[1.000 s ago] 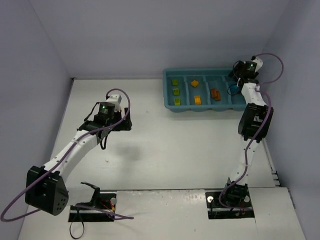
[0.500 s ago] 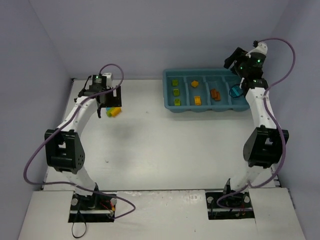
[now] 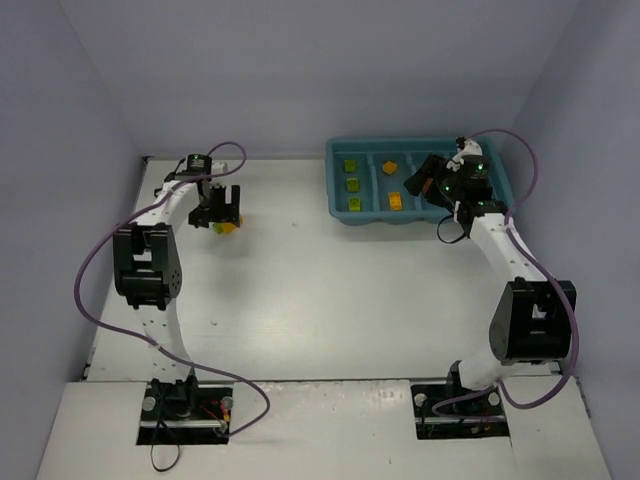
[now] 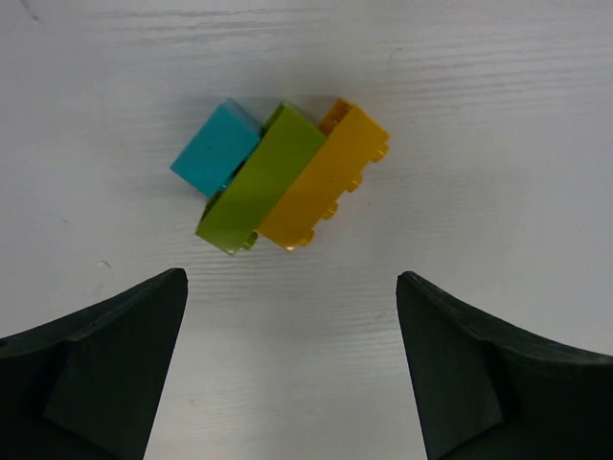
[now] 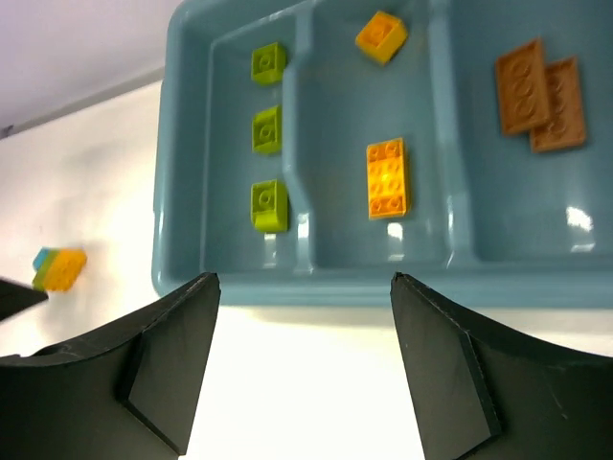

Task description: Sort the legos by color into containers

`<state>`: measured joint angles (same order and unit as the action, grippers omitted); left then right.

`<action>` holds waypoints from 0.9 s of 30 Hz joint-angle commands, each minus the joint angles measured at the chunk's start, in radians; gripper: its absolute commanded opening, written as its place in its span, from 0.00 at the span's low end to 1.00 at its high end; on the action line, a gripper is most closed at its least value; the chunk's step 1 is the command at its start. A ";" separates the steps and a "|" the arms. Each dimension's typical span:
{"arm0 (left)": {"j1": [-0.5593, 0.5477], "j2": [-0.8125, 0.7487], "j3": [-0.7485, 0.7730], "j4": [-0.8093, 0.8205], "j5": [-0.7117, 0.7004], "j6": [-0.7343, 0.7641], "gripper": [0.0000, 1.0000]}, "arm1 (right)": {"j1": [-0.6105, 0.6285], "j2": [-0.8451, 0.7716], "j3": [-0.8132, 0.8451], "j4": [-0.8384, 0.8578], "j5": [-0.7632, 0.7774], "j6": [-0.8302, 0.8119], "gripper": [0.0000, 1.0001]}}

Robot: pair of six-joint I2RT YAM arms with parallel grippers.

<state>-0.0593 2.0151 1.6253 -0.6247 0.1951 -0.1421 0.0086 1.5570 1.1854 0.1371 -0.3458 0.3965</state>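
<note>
Right wrist: tray (image 5: 182, 172) compartments hold green legos (image 5: 267, 129), yellow legos (image 5: 388, 178), brown legos (image 5: 538, 89)

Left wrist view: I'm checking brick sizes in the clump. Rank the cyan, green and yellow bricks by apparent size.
Yellow brick and green brick: about alike, unranked.
Cyan brick: smallest, though partly hidden by the green.

White worktop (image 3: 320, 290), faint grain lines. Teal tray (image 3: 390, 219) sits toward the far right side. Well left of the tray, one clump of bricks (image 4: 280, 177) lies flat: cyan, green, yellow joined side by side.
</note>
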 commanded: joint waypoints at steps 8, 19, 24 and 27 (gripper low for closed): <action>0.101 -0.041 0.079 0.109 0.170 0.079 0.80 | 0.017 -0.178 -0.115 0.049 -0.073 0.036 0.69; 0.115 0.048 0.153 0.152 0.201 0.018 0.71 | 0.028 -0.198 -0.155 0.025 -0.096 0.042 0.69; 0.122 0.089 0.165 0.178 0.253 -0.027 0.71 | 0.028 -0.206 -0.165 0.016 -0.101 0.041 0.69; 0.122 0.094 0.128 0.212 0.299 -0.060 0.69 | 0.028 -0.207 -0.176 0.012 -0.102 0.041 0.69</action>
<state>0.0536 2.1506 1.7420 -0.4885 0.4271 -0.1581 0.0280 1.3956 1.0077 0.1120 -0.4271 0.4305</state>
